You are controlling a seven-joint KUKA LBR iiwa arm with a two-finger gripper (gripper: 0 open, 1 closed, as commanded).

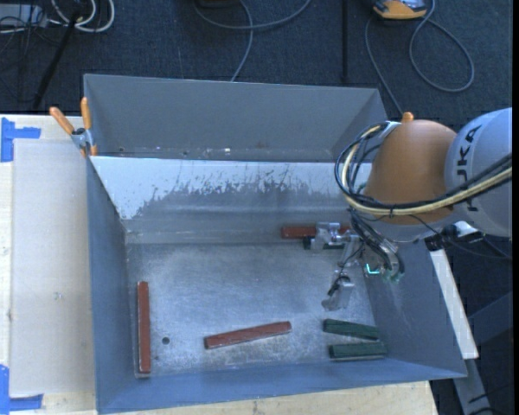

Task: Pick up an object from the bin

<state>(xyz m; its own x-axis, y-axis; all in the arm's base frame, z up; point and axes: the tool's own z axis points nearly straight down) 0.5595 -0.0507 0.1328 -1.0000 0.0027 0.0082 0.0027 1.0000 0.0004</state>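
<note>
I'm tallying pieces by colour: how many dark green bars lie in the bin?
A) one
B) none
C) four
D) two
D: one dark green bar lies just behind a second dark green bar, in the front right corner of the bin.

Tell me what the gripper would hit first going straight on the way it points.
Probably the bare bin floor: the gripper points down at a spot beside the reddish-brown block by the back wall, the nearest thing. Depth is unclear, so it might clip that block.
</note>
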